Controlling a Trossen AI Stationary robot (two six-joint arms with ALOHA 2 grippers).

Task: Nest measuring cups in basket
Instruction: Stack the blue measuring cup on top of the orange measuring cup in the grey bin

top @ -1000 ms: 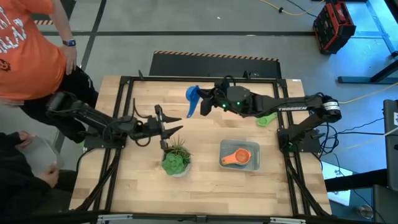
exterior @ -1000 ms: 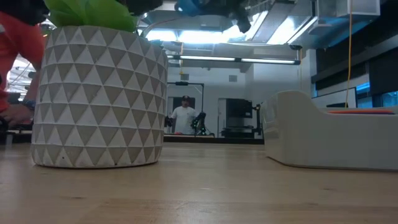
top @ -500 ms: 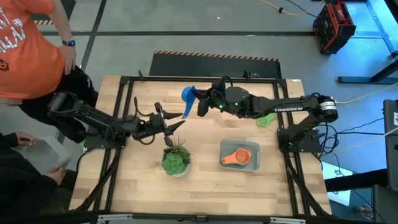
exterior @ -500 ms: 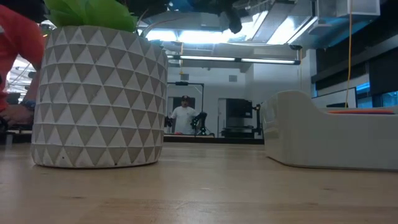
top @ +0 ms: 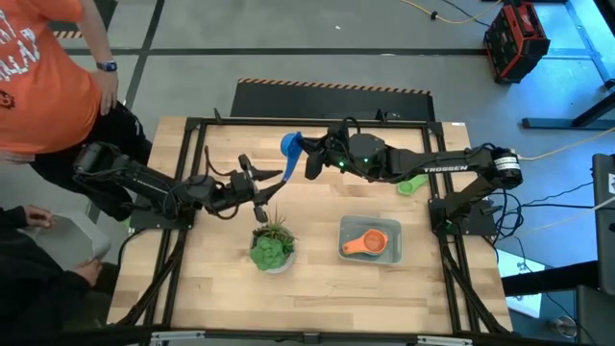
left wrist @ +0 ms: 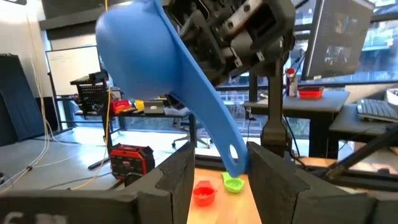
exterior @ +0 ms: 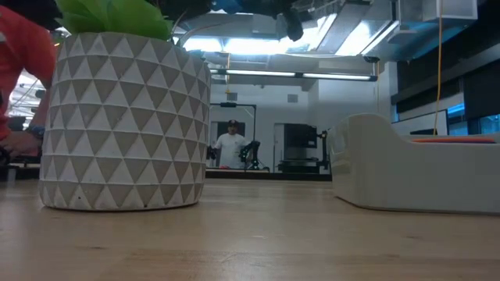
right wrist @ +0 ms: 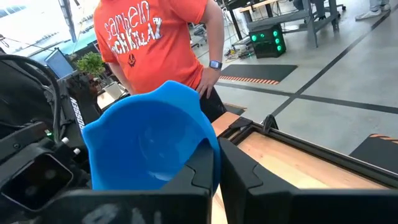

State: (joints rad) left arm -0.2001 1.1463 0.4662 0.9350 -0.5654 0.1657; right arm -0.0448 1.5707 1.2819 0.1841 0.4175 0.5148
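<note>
Blue plastic measuring cup [top: 291, 146]: aloft, well beyond the opaque grey rectangular basket [top: 370, 240]; looks light, stiff, slick.
Right gripper [top: 312, 160]: clamped on cup.
Left gripper [left wrist: 217, 168]: open astride handle tip; best hold there.

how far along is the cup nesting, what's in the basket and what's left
Early. One orange cup lies in the basket. In hand: the right gripper holds the blue cup in the air, its handle reaching between the open fingers of the left gripper, like a handover. Left: a green cup and a red cup on the table.
</note>
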